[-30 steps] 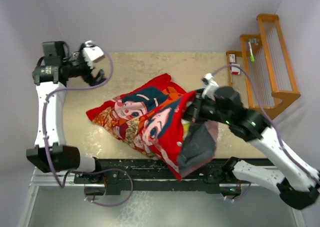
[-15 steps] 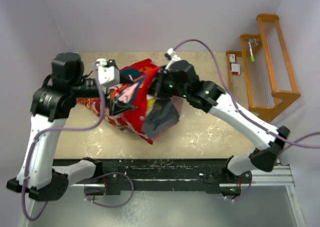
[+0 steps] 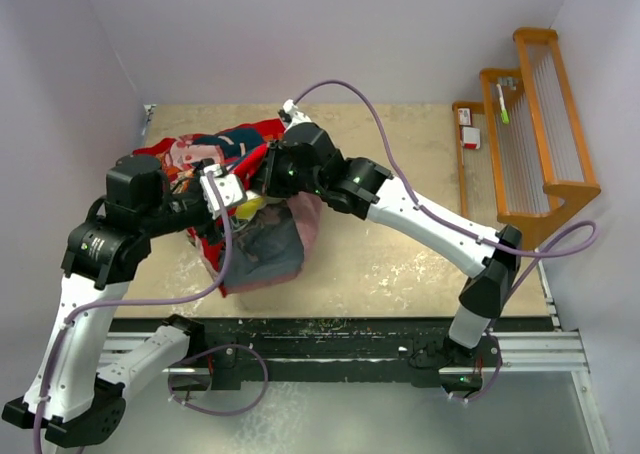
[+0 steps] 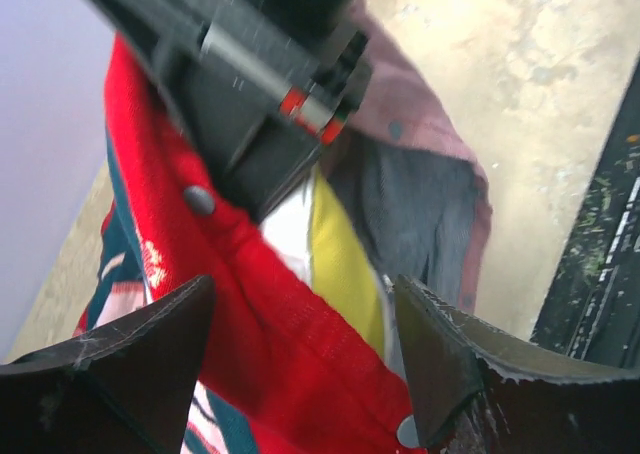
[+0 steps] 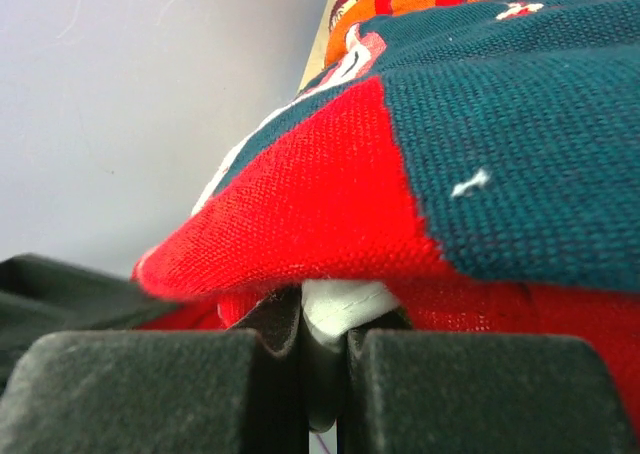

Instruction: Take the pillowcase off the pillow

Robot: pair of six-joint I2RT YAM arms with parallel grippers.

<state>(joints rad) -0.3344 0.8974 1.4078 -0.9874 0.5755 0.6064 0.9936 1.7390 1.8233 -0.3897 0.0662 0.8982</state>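
Observation:
The red-orange pillowcase (image 3: 215, 149) lies bunched at the table's back left, and its mauve-grey inside (image 3: 270, 249) hangs down toward the front. The pillow shows only as a yellow band and white cloth (image 3: 248, 206) at the case's opening, seen closer in the left wrist view (image 4: 345, 264). My right gripper (image 3: 268, 174) is shut on a fold of white pillow fabric (image 5: 340, 299) under the red pillowcase edge (image 5: 300, 204). My left gripper (image 4: 303, 286) is open. Its fingers straddle the red edge (image 4: 290, 364) and the yellow band, just below the right gripper's body (image 4: 260, 84).
A wooden rack (image 3: 540, 124) stands at the back right with a small white and red item (image 3: 468, 124) beside it. Walls close in on the left and at the back. A black rail (image 3: 330, 339) runs along the table's near edge.
The right arm swung to the back left. The right gripper dragged the bundle from the table's middle to the back left corner. The left gripper closed in on the opening.

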